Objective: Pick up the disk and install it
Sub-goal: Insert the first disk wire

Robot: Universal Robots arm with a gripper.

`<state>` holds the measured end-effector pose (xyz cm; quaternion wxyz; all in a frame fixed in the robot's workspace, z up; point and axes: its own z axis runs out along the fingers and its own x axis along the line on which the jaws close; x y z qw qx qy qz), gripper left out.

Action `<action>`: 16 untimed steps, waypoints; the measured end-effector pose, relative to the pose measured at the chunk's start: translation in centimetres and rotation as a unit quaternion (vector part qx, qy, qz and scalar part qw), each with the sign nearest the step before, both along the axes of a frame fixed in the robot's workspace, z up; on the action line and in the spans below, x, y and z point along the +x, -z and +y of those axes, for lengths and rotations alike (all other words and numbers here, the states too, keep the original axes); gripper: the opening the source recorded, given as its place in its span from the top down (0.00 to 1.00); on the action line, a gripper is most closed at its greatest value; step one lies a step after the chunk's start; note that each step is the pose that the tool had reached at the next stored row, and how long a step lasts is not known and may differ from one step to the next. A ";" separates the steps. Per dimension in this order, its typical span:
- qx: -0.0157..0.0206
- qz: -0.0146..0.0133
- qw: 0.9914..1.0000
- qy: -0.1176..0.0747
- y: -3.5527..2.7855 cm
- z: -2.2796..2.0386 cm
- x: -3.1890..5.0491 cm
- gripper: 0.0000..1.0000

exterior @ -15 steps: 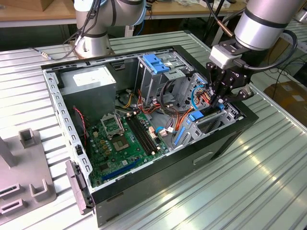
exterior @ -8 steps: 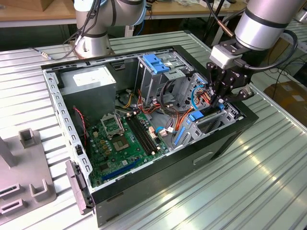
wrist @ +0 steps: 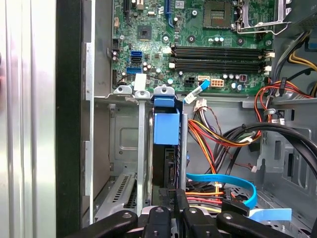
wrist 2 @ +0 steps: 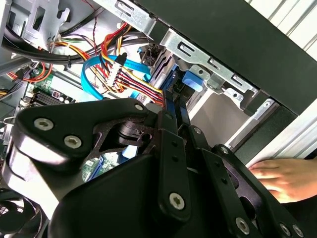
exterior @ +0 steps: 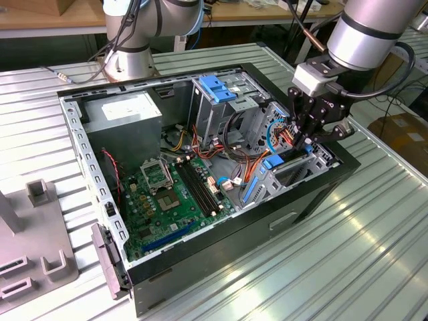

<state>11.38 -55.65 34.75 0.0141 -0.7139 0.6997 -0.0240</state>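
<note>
One gripper (exterior: 309, 137) | jaws clenched on the disk (wrist: 166, 130) | disk upright in bay slot

the surface (exterior: 374, 254) is a ribbed bench of pale metal slats running lengthwise, with dark grooves between them, and it shines with bright patches of reflected overhead light near the exterior view's lower middle. on the exterior view's left a grey moulded fixture (exterior: 30, 247) with upright blocks and slots sits on the slats. beyond the far edge runs a wooden workbench (exterior: 53, 15) with a light brown top, dark underneath. at the exterior view's right, past the edge, a brown cardboard box (exterior: 404, 137) stands lower down on the floor. thin cables (exterior: 60, 75) trail across the slats at the back. the lighting is even and white.
</note>
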 end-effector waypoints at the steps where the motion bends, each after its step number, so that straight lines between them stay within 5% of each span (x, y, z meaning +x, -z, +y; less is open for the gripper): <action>1: 0.000 0.000 1.000 0.000 0.02 0.00 0.00 0.84; 16: 0.000 0.001 1.000 0.000 -0.30 0.00 0.00 0.84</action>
